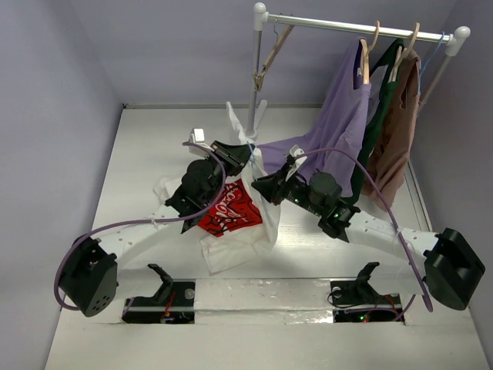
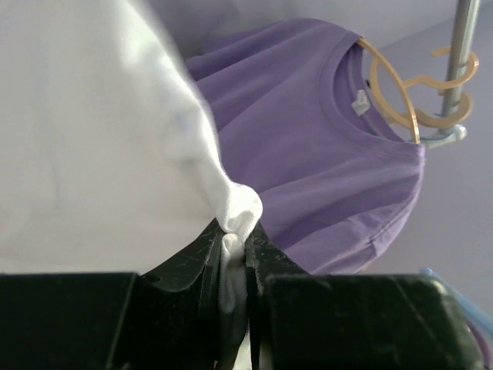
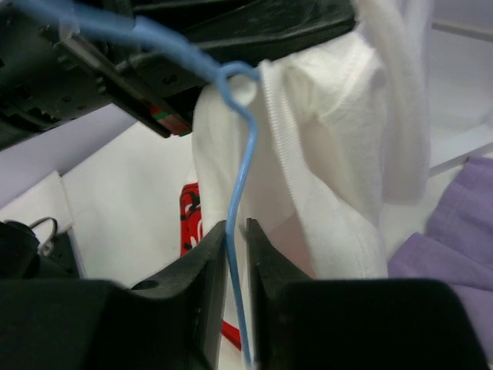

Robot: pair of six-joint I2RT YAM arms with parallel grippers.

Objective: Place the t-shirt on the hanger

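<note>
Cloth fills the middle of the overhead view. The t-shirt is lifted at its upper edge between the two arms, while its lower part drapes onto the bench, with the red print showing just left of centre.

The left fingers are pinched tight on a bunched fold of the white fabric, which swells out above them across the upper left of the left wrist view. The right fingers are drawn narrow around the hanger. Its thin blue wire rises from between them through the centre of the right wrist view and curls at the top against a ribbed white hem. I can't tell whether the wire sits inside the t-shirt.

Behind, the purple shirt hangs on a tan hanger from the rail in the upper right of the frame.
</note>
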